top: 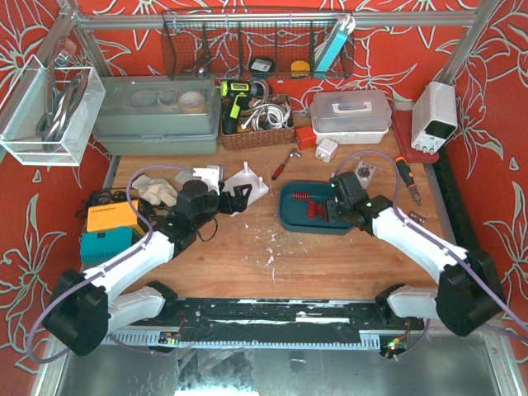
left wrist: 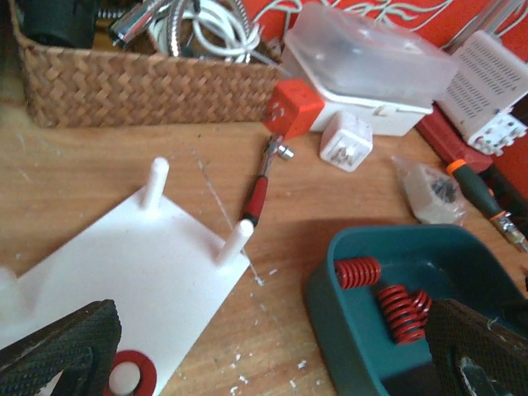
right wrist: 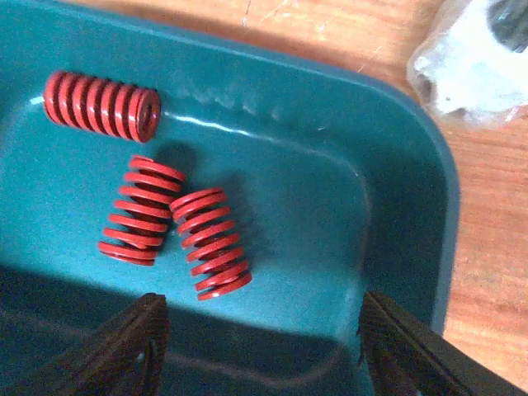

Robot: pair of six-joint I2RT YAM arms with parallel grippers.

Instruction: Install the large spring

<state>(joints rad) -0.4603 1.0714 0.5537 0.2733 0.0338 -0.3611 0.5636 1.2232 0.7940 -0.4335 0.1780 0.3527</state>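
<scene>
Top view: left gripper point(top: 234, 198) sits at the near edge of the white peg plate point(top: 247, 186), left of table centre. Right gripper point(top: 324, 209) is over the near right part of the teal tray point(top: 289, 216). Red springs point(top: 304, 203) lie inside the tray. The tray and plate are near each other but not touching.

Left wrist view: the left gripper's fingers point(left wrist: 58, 351) are at the two bottom corners, jaws wide open with nothing between them. The peg plate lies below, with two bare white pegs point(left wrist: 234, 241) standing upright. A red ring point(left wrist: 136, 373) sits around a third peg at the bottom edge, just beside the left finger. The tray is to the right with springs lying loose in it. Behind are a wicker basket point(left wrist: 148, 82), a red cube point(left wrist: 294, 109), a white plug adapter point(left wrist: 345, 142), a small red-handled tool point(left wrist: 257, 198) and a clear lidded box point(left wrist: 363, 58).

Right wrist view: the right gripper's fingers point(right wrist: 124, 346) are apart, low over the tray floor, gripping nothing. There are three springs. One lies on its side at top left point(right wrist: 103, 106). Two point(right wrist: 210, 242) are side by side and touching, just ahead of the fingertips and not between them. I can't tell which one is the large one. A plastic bag point(right wrist: 466, 70) lies outside the tray rim on the wood.
</scene>
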